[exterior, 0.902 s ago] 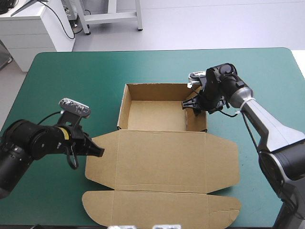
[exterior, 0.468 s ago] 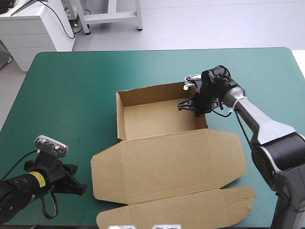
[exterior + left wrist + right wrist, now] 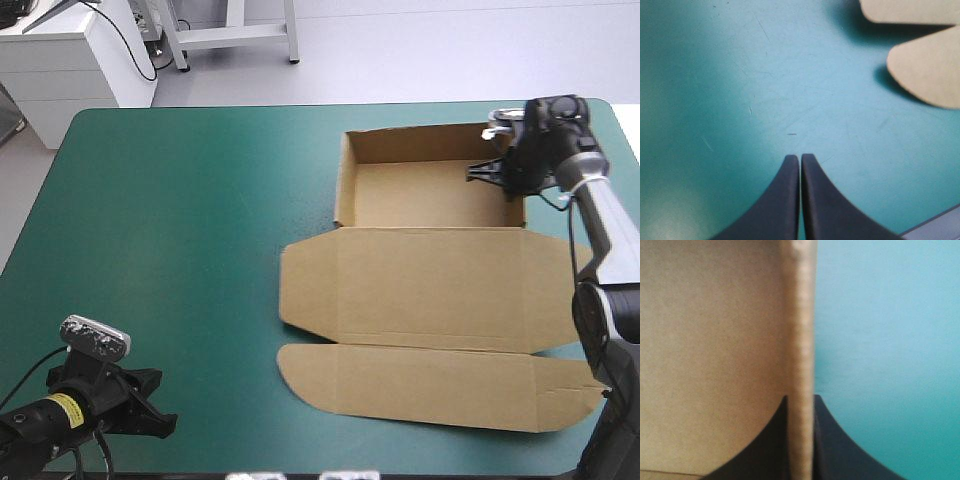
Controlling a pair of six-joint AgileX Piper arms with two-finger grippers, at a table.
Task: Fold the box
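The brown box (image 3: 430, 250) stands as an open tray at the table's right, its lid lying flat toward the near edge with a long flap beyond it. My right gripper (image 3: 503, 172) is shut on the box's right wall (image 3: 801, 340), one black finger inside the tray and one outside. Far off at the table's near left corner, my left gripper (image 3: 160, 415) hovers over bare teal-green cover with its fingers (image 3: 785, 200) shut together. Rounded corners of the lid flaps (image 3: 927, 70) lie ahead of it.
The teal-green table (image 3: 180, 220) is bare across its left half. Its near edge (image 3: 935, 225) runs close beside my left gripper. The box's lid reaches close to the table's right edge.
My right gripper has dragged the box to the right and toward the far edge, squaring it to the table. The left gripper has moved to the near left corner.
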